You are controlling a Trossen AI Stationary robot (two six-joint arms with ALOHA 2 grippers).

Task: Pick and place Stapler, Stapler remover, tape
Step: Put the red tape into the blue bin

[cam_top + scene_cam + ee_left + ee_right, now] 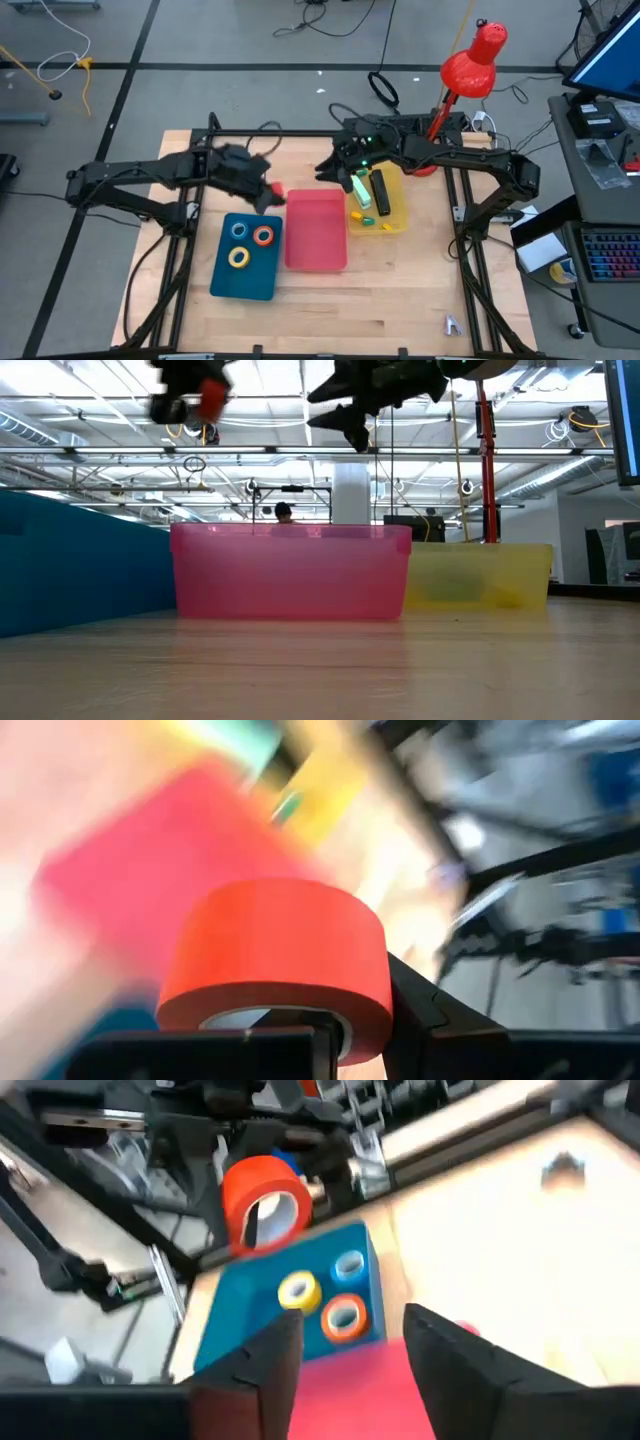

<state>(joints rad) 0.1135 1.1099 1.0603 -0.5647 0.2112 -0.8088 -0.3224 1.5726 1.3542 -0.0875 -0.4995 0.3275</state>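
A red tape roll (280,955) hangs in the air over the gap between the blue tray (228,280) and the pink tray (316,235), at their far ends, with my left gripper (266,192) shut on it. Blue, orange and yellow tape rolls (250,243) lie flat in the blue tray. My right gripper (350,1365) hovers open above the far end of the pink tray, with nothing between its fingers. A dark stapler (381,192) lies in the yellow tray (400,218) with small green and yellow pieces beside it. I cannot pick out the stapler remover among them. My left gripper holds the red tape roll by its wall (365,1005). One finger (425,1010) lies against the outer face; the roll hides where the other sits. The fingers come slanting down from the table's left. The roll is lifted clear, its hole (268,1220) facing the right arm.
A red desk lamp (474,58) stands at the table's far right behind the right arm. The pink tray holds nothing that shows. Bare wood (380,300) lies toward the near edge. A person shows far off in the room (284,512).
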